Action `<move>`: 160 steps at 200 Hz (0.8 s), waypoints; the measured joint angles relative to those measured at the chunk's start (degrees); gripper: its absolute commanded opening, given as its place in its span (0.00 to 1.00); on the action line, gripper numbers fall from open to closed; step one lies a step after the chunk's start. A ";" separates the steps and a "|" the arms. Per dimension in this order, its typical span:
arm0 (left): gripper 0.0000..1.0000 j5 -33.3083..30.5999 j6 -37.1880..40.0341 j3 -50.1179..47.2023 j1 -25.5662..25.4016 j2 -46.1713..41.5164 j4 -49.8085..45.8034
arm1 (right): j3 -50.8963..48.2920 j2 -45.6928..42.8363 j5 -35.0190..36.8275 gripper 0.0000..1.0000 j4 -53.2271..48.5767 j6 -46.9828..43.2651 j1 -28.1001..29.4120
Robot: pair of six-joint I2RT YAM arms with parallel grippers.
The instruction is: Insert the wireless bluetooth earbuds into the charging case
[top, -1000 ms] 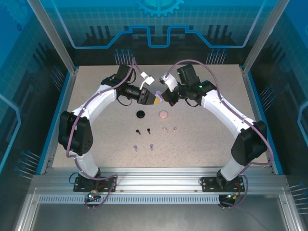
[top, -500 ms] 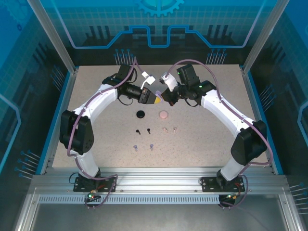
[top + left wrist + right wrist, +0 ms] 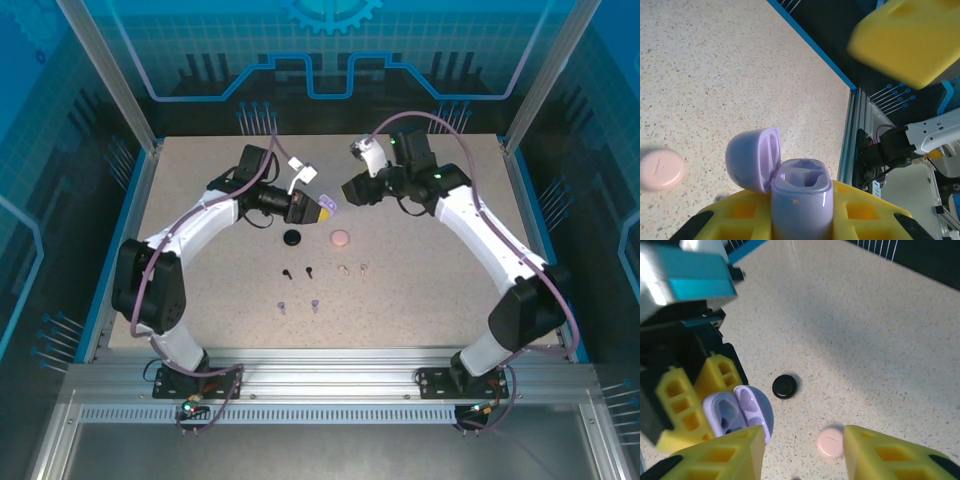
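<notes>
Six tiny stemmed plastic earbuds (image 3: 309, 270) lie in black, pale pink and purple pairs on the speckled stone-look counter (image 3: 420, 290). The left jaws are clamped on a glossy lilac rounded case (image 3: 801, 200) with its lid hinged open. The right jaws stand apart nearby.

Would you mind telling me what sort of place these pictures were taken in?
Probably a robot test cell, not a home: a speckled table fenced by an aluminium frame and blue printed panels, with the left arm and right arm bolted at its near edge.
</notes>
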 measured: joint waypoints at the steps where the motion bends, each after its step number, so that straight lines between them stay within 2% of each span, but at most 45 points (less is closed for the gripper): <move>1: 0.00 -0.02 -0.09 -0.17 0.02 -0.17 0.13 | -0.04 -0.17 -0.02 0.50 0.00 0.04 -0.02; 43: 0.00 -3.26 -7.10 -11.45 1.31 -10.95 12.35 | -5.49 -10.10 -0.33 0.54 1.92 7.45 0.35; 64: 0.00 -5.92 -10.08 -15.98 1.81 -16.63 18.08 | -9.42 -13.14 1.60 0.54 2.75 11.67 3.26; 115: 0.00 -15.91 -16.06 -24.92 1.92 -27.21 30.23 | -18.75 -13.22 13.55 0.56 3.65 22.43 19.45; 160: 0.00 -30.42 -19.69 -32.24 2.08 -35.91 37.40 | -23.58 -6.97 25.24 0.55 6.64 33.18 31.52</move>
